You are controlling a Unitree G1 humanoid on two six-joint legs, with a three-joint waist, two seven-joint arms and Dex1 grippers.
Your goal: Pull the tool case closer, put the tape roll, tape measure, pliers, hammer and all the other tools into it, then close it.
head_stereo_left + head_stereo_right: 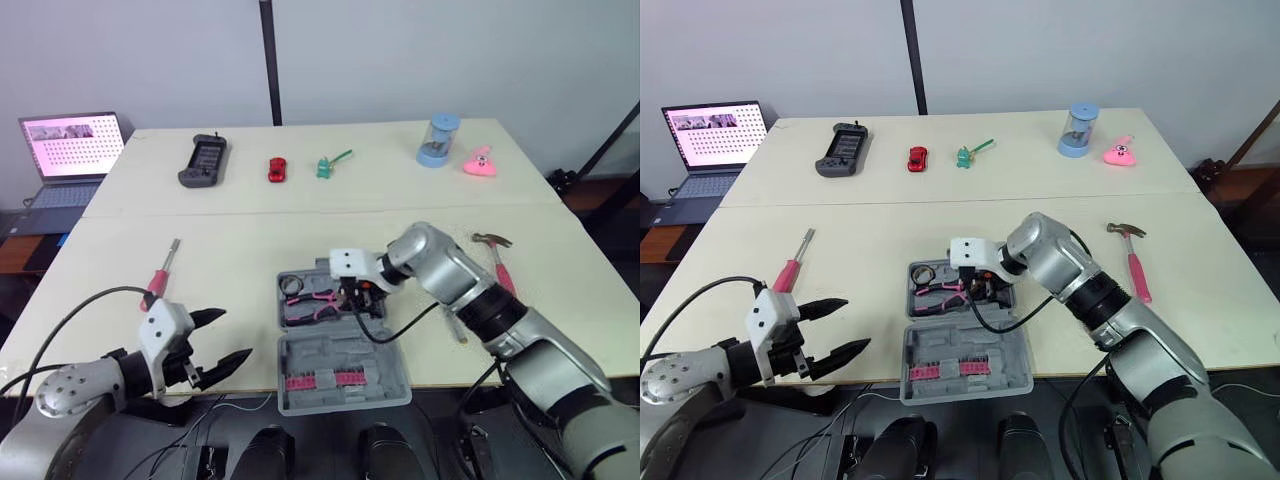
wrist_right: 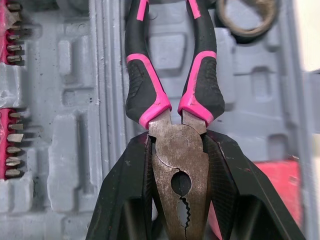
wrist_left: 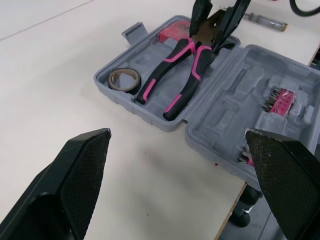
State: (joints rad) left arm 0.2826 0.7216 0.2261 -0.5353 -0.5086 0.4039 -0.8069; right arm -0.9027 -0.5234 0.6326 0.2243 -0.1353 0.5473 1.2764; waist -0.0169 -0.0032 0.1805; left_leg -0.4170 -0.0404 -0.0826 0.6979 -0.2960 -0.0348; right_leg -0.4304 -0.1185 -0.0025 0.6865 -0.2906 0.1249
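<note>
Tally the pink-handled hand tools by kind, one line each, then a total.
Pliers: 1, over the tool case, gripped by the right claw
Hammer: 1, on the table
Screwdriver: 1, on the table
Total: 3

Light: bright, even and diffuse over the pale counter (image 1: 250,230).
Shadows: faint and soft-edged along the tool case (image 3: 150,117), ahead of the left gripper (image 1: 235,334).
Deepest shade: between the right gripper (image 1: 985,290) and the pliers (image 2: 177,160) it clamps.
</note>
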